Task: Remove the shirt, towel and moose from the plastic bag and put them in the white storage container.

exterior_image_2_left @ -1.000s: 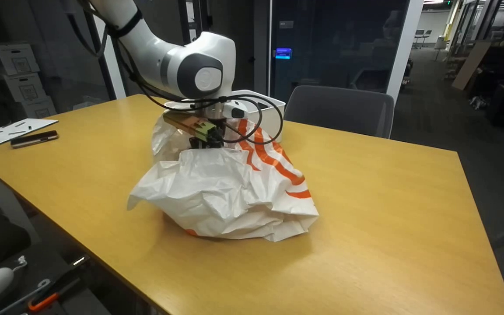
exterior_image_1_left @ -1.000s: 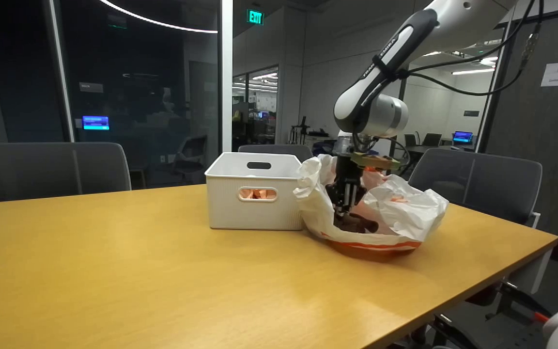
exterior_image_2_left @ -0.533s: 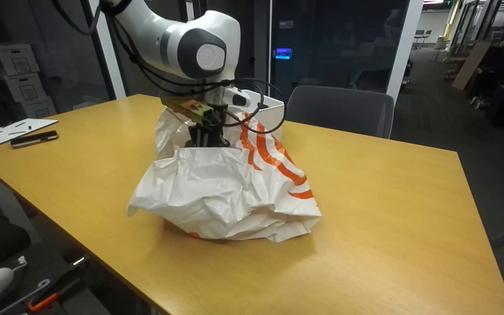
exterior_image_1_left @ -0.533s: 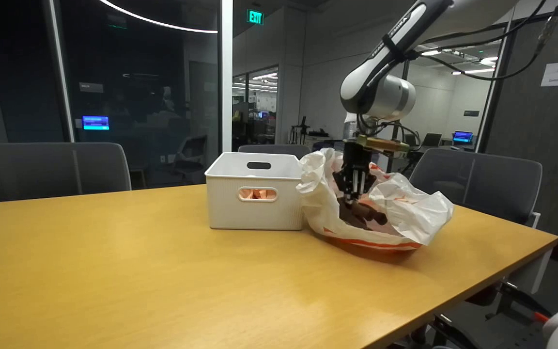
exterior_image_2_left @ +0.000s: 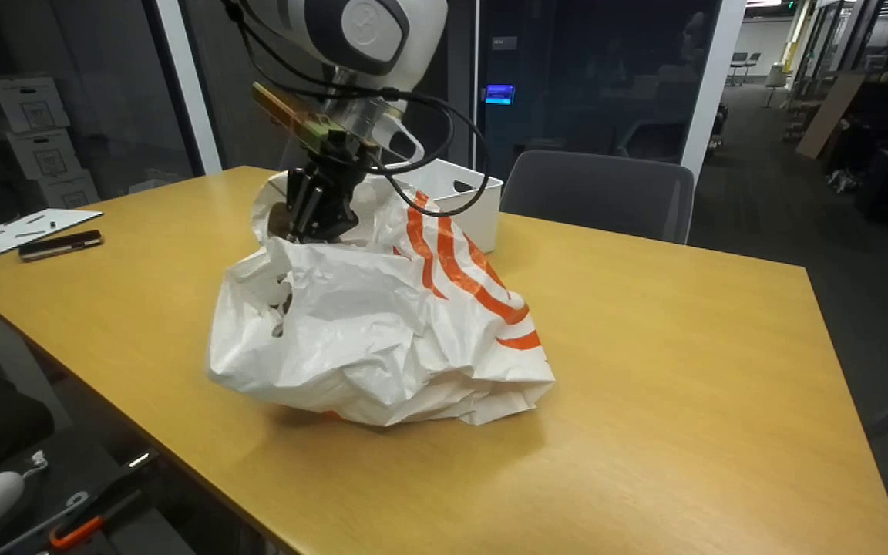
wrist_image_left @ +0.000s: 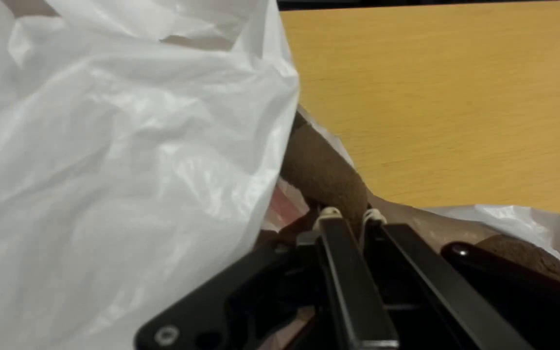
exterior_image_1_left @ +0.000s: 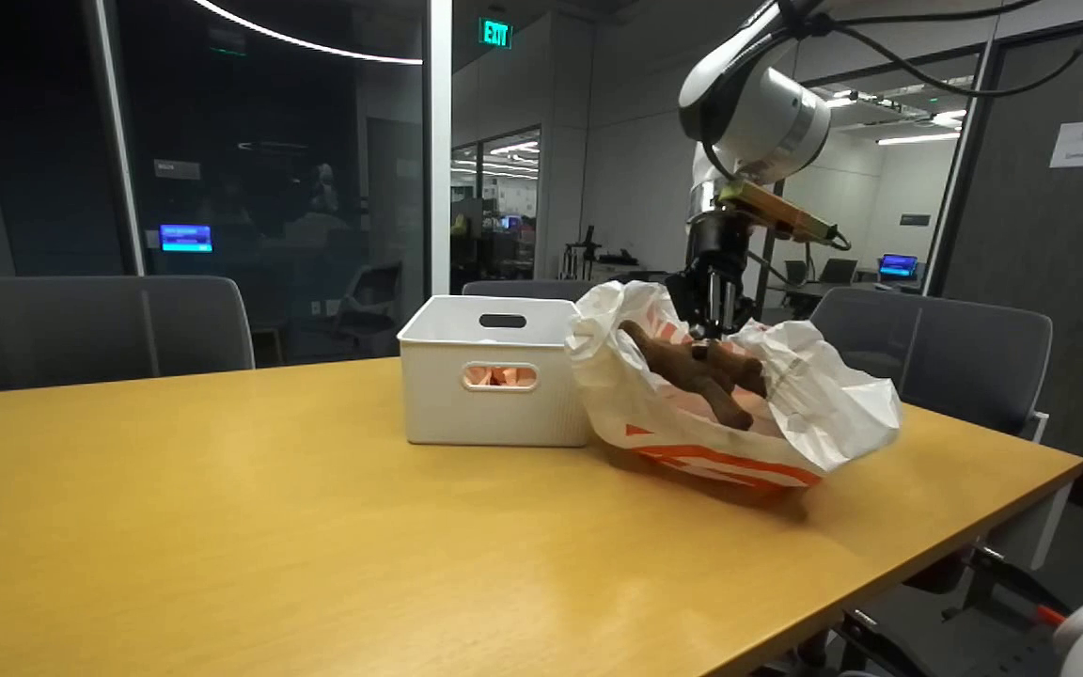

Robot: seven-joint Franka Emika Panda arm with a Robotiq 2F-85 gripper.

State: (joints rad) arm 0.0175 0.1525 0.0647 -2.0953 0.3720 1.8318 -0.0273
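The gripper [wrist_image_left: 351, 215] is clenching the moose [exterior_image_1_left: 678, 365], its two fingers [wrist_image_left: 353, 282] pressing the brown body between their pale tips. The moose is lying crosswise just under the gripper, in the mouth of the bag [exterior_image_2_left: 382, 324]; in an exterior view one limb is slanting down below the gripper and another part is pointing up to the left of it. In the wrist view a white fold of the bag is filling the space left of the fingers and hiding some of the moose. The bag is spreading below and around the gripper, its crumpled walls standing up on both sides of the fingers. In an exterior view its near wall is covering the fingertips. The box [exterior_image_1_left: 447, 409] is standing on the table [exterior_image_1_left: 316, 527] near the gripper, left of it in an exterior view; whether the box is touching the bag cannot be told. In both exterior views the bag is covering part of the box. Orange material [exterior_image_1_left: 501, 377] is showing through the opening in the box's side; what it is cannot be told. The arm [exterior_image_1_left: 758, 122] is standing above the gripper, and in an exterior view cables [exterior_image_2_left: 391, 94] are looping near it. Well apart from the gripper, paper [exterior_image_2_left: 20, 233] and a dark slim object [exterior_image_2_left: 60, 245] are lying near the table's edge, and a chair [exterior_image_2_left: 602, 193] is standing beyond the table.
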